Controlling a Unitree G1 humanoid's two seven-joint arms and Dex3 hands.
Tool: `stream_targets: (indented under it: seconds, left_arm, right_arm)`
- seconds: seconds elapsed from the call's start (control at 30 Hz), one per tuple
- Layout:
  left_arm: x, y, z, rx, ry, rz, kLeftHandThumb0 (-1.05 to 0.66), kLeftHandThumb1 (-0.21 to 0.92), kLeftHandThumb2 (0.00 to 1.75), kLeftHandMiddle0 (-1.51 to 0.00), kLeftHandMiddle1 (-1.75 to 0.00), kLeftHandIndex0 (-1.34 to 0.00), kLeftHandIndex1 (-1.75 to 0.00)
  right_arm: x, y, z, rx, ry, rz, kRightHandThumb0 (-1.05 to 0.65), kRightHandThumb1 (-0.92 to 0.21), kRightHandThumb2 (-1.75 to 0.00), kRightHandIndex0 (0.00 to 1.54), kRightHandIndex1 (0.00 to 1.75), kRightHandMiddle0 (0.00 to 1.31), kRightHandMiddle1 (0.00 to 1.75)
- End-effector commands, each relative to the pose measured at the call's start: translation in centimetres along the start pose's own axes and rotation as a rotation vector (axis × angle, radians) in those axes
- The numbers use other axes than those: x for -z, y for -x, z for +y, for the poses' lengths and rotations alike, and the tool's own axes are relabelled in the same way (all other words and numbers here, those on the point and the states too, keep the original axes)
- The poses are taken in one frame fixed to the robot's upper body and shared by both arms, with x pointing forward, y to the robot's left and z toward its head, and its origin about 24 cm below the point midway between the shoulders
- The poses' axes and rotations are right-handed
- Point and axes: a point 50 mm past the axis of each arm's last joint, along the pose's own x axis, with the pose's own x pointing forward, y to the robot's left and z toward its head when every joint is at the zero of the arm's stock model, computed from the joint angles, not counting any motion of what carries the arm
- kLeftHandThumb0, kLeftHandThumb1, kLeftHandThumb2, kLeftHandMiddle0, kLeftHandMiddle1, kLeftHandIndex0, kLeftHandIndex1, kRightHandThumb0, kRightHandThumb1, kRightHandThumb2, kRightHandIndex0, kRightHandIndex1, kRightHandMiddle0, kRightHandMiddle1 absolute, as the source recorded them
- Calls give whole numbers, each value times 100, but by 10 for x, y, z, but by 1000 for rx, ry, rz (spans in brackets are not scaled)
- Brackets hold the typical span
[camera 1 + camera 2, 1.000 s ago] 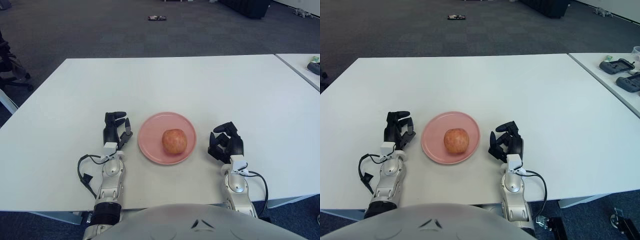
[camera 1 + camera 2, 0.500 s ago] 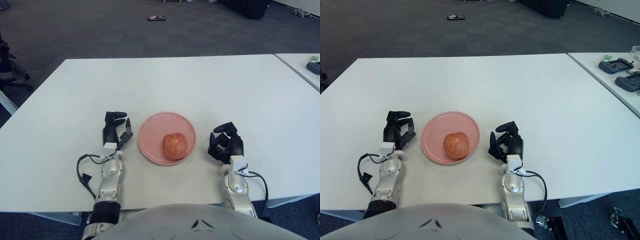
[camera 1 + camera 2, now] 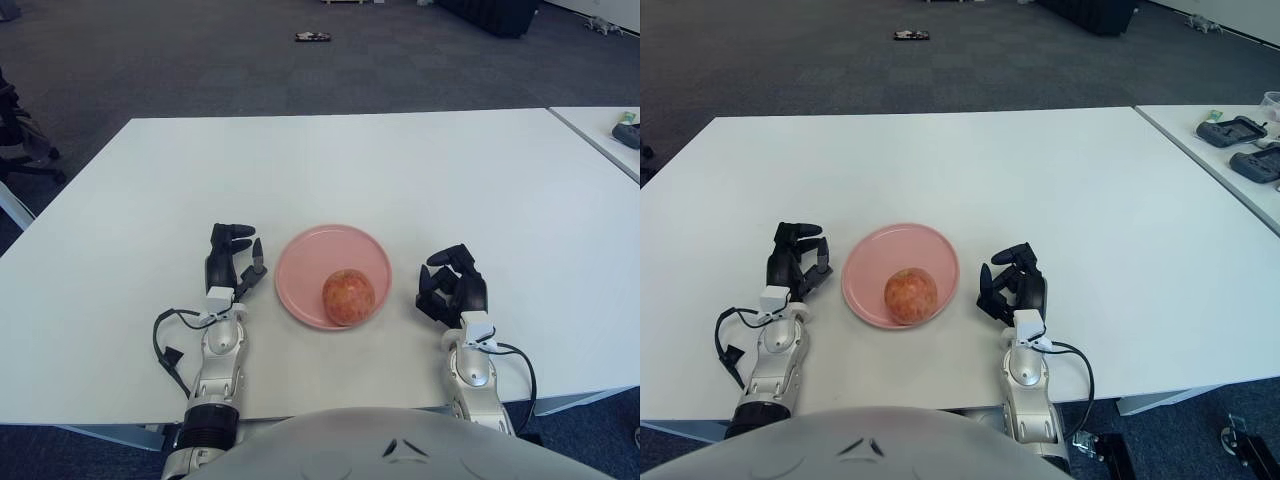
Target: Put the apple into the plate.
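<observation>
A red-yellow apple (image 3: 348,297) lies in the pink plate (image 3: 315,254), near the plate's front rim. Neither hand touches it. My left hand (image 3: 231,260) shows just left of the plate, fingers relaxed and empty. To the right of the plate my right hand (image 3: 450,290) shows with its dark fingers loosely curled and nothing in them. The same scene appears in the right eye view, with the apple (image 3: 910,295) on the plate (image 3: 890,250).
The white table (image 3: 340,170) stretches far behind the plate. A second table with black devices (image 3: 1240,140) stands at the far right. A small dark object (image 3: 314,37) lies on the carpet beyond.
The apple has rolled a little toward the plate's front rim. Both hands have stayed where they were.
</observation>
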Motion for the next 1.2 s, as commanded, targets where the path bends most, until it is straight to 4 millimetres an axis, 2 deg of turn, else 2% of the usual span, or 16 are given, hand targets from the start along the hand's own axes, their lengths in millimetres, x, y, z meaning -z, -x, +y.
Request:
stream_targets:
  seconds: [0.0,0.3,0.83,1.17]
  left_arm:
    - [14,14,5,21,-47,63,-39,67,87,-57,-163,-35,-175]
    - [11,19,1,40,-49,54,-39,64,91,-62,-168,-37,-175]
    - [7,31,-2,21,-16,74,-39,63,93,-59,-169,-37,-175]
    - [6,32,-1,11,-8,66,-40,62,94,-60,-170,-38,-175]
  right_arm:
    - [3,1,2,4,-3,23,-41,-53,-106,83,171,44,175]
    - [4,0,1,-6,-18,27,-42,-53,-106,83,171,45,175]
    - [4,-2,1,-35,-22,11,-41,-53,-105,84,170,44,175]
    - [4,-3,1,-47,-26,14,-42,-53,-106,85,171,45,175]
